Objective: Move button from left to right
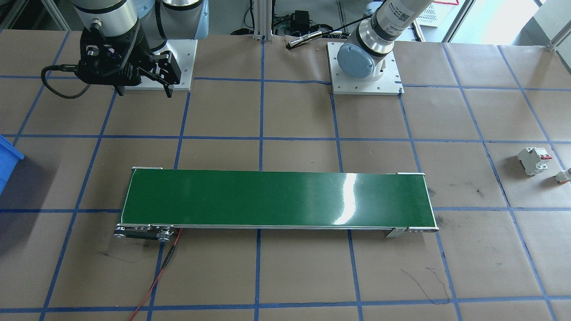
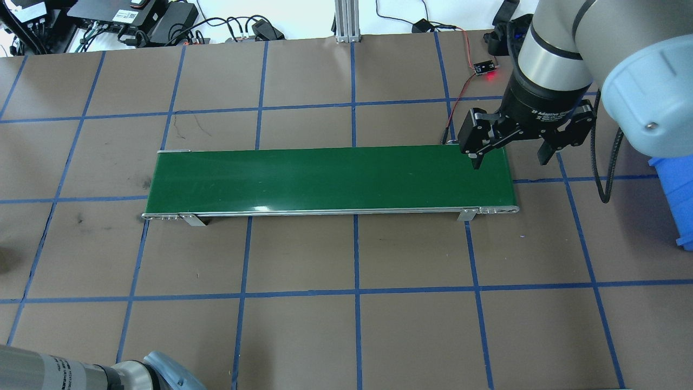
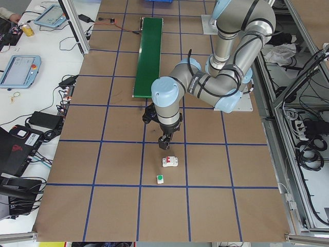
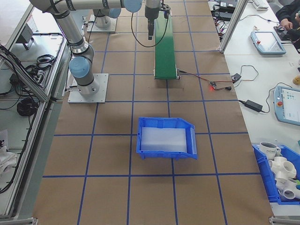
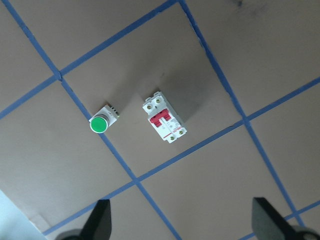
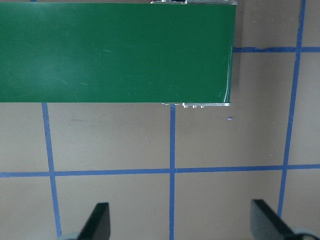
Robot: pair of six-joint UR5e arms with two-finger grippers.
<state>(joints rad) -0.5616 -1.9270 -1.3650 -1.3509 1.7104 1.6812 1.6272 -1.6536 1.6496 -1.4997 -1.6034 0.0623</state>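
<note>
The button (image 5: 99, 124), green-capped with a white boxy body, stands on the brown paper in the left wrist view, left of a white circuit breaker (image 5: 164, 122) with red levers. It also shows, partly cut off, in the front view. My left gripper (image 5: 182, 226) hangs open above both parts, closer to the breaker (image 3: 169, 161), holding nothing. My right gripper (image 2: 509, 160) is open and empty over the bare table beside the far right end of the green belt (image 2: 330, 176).
The long green belt (image 1: 276, 198) lies across the table's middle, with a red wire (image 1: 154, 281) at its end. A blue bin (image 4: 166, 138) sits beyond the belt on the robot's right. Blue tape lines grid the brown paper.
</note>
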